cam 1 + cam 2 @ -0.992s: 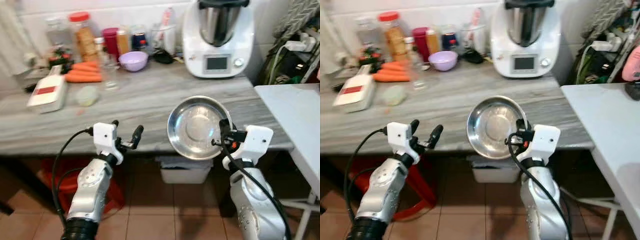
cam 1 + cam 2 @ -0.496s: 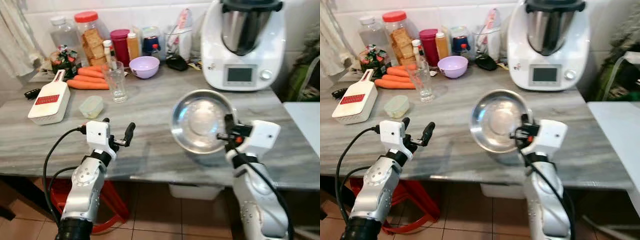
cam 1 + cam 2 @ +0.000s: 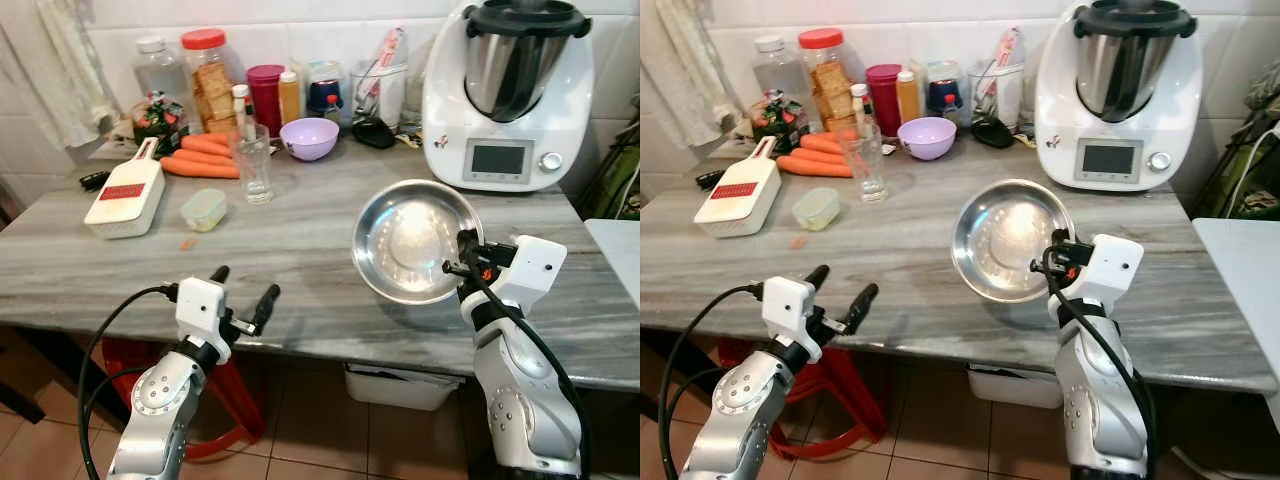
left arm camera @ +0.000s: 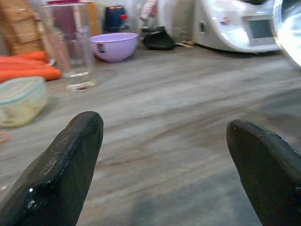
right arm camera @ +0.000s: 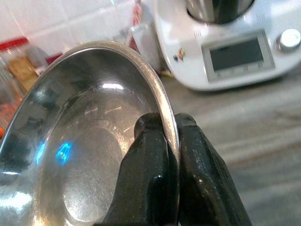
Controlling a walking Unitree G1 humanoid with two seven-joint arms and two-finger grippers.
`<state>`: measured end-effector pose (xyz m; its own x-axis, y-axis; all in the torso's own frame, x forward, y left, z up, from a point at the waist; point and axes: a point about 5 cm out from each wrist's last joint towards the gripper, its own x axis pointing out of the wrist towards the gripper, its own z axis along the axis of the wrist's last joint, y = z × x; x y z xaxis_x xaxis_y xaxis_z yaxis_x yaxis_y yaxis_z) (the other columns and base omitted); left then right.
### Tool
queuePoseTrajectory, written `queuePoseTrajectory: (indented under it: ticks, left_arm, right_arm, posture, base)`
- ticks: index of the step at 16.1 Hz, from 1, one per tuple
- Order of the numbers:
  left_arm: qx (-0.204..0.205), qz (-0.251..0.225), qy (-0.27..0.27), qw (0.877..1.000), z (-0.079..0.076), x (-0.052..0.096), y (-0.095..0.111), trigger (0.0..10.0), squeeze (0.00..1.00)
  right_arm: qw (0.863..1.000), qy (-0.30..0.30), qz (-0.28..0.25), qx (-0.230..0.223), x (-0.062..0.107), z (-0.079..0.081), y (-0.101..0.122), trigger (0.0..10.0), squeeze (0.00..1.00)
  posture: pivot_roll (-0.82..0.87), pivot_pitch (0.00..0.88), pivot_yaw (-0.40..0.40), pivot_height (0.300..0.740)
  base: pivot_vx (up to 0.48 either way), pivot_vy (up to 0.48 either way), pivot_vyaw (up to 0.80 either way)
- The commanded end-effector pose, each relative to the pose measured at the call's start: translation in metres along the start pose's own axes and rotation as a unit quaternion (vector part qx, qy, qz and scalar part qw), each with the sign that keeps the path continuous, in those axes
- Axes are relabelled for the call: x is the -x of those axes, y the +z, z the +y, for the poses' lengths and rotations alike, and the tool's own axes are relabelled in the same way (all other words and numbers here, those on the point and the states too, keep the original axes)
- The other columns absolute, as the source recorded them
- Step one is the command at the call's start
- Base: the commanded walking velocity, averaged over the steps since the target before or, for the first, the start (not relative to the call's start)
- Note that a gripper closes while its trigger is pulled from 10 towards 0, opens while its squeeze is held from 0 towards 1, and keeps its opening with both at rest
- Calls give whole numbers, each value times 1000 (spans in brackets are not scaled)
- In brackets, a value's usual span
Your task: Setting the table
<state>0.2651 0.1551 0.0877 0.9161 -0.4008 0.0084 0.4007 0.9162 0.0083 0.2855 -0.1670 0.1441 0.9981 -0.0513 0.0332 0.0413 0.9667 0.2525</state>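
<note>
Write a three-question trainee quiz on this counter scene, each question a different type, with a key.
1. True or false: the right gripper pinches the rim of the steel bowl.
2. Which lies nearest the drinking glass? A) the small lidded tub B) the white food processor C) the white side table
3. Fill in: the left gripper is ____ and holds nothing.

Key: 1 true; 2 A; 3 open.

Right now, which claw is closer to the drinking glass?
Left. The left claw, open, hangs at the counter's near edge, with the glass beyond it toward the wall. The right claw is farther over to the right, shut on the steel bowl.
</note>
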Motion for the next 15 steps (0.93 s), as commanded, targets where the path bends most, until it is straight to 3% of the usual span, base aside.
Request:
queuePoseTrajectory:
  ticks: [1, 4, 8, 15]
  left_arm:
    - [-12, -10, -13, 1000, 2, 0, 8, 10000, 0]
    - [-18, -12, -27, 999, 4, 0, 12, 10000, 0]
    - [-20, -14, -63, 998, -2, -2, 14, 10000, 0]
    - [-17, -7, -81, 997, -2, 1, 13, 10000, 0]
  right_arm:
    - [1000, 0, 9, -14, -6, 1, 1, 10000, 0]
    - [998, 10, 50, -30, -19, 7, -8, 10000, 0]
    - [990, 26, 122, -70, -40, 30, -26, 10000, 0]
    - [975, 20, 185, -122, -50, 52, -49, 10000, 0]
  posture:
    - [-21, 0, 56, 740]
    - [-15, 0, 64, 740]
    - [-11, 0, 67, 740]
    - [3, 0, 62, 740]
  base:
    - [0, 0, 0]
    - [0, 0, 0]
    - [0, 0, 0]
    - [0, 0, 0]
